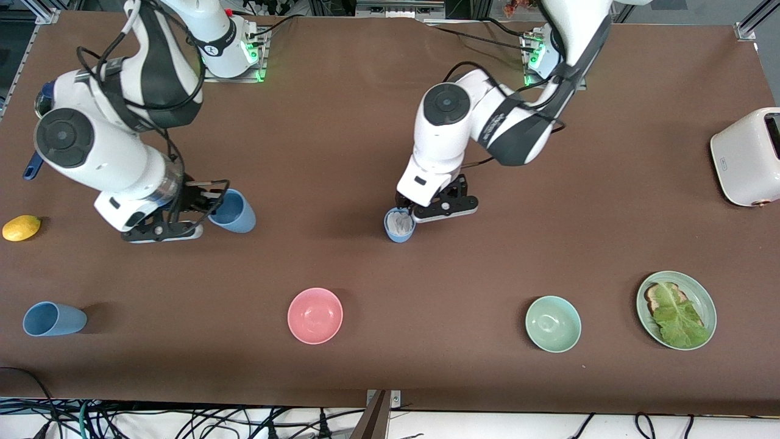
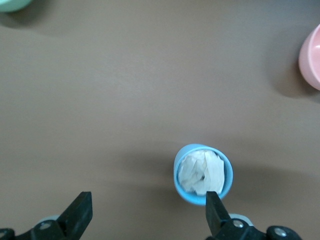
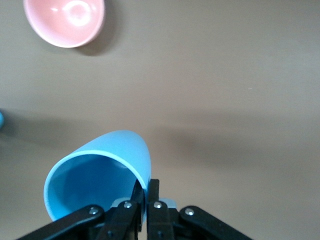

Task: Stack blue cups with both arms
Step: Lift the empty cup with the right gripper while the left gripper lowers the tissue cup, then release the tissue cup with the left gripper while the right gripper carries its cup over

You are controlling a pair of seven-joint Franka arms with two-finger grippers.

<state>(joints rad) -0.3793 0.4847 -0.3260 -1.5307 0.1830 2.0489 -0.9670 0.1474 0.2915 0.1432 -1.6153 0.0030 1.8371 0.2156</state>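
I am pinching the rim of a tilted blue cup (image 3: 100, 172) in my right gripper (image 3: 146, 192), holding it over the table (image 1: 378, 122). My left gripper (image 2: 147, 212) is hovering spread wide by the upright paper-stuffed cup (image 2: 202, 173), both fingers well above it.

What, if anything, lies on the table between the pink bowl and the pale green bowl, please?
Nothing: the front view shows only bare brown table between the pink bowl and the pale green bowl.
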